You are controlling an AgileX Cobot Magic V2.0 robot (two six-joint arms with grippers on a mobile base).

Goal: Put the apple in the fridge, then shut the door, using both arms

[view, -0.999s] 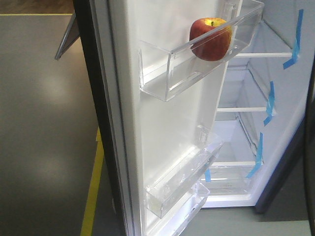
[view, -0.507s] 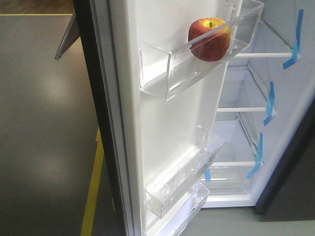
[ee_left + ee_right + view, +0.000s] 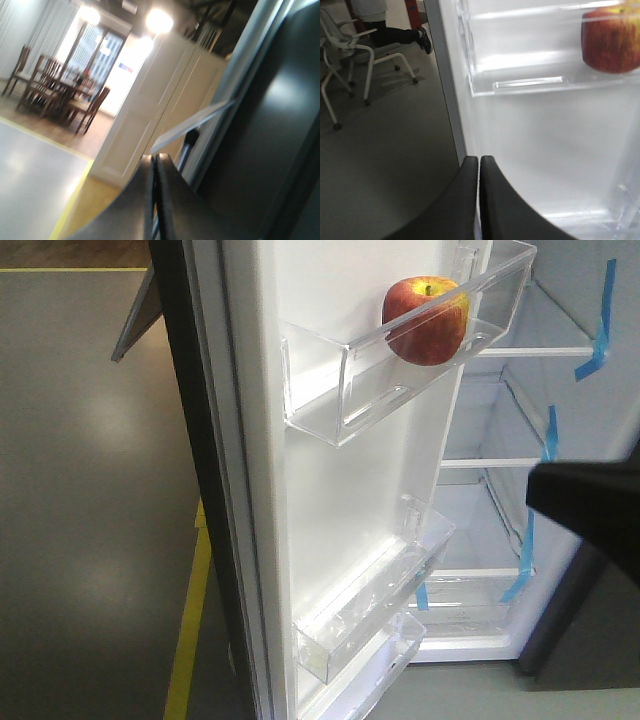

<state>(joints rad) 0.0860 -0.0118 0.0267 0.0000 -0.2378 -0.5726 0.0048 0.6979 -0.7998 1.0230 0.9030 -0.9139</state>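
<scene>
The red and yellow apple (image 3: 427,320) sits in the top clear bin (image 3: 350,390) on the white inside of the open door (image 3: 340,500); the right wrist view shows the apple (image 3: 611,40) at upper right. Beyond the door is the fridge (image 3: 500,410), with a white interior, glass shelves and blue tape. A blurred black piece of an arm (image 3: 590,505) reaches in from the right edge. My right gripper (image 3: 479,161) is shut and empty, facing the door's inner wall below the bin. My left gripper (image 3: 155,159) is shut and empty beside the door's dark grey outer face (image 3: 270,125).
A slanted sign board (image 3: 135,320) on a pole stands left of the door, and the sign board (image 3: 192,125) also shows in the left wrist view. A yellow floor line (image 3: 190,630) runs along the door's foot. A white wheeled chair (image 3: 355,45) and dining chairs (image 3: 45,90) stand farther off.
A black piece of arm has come into the front view from the right at mid-height. The apple stays in the top door bin and the door has not swung.
</scene>
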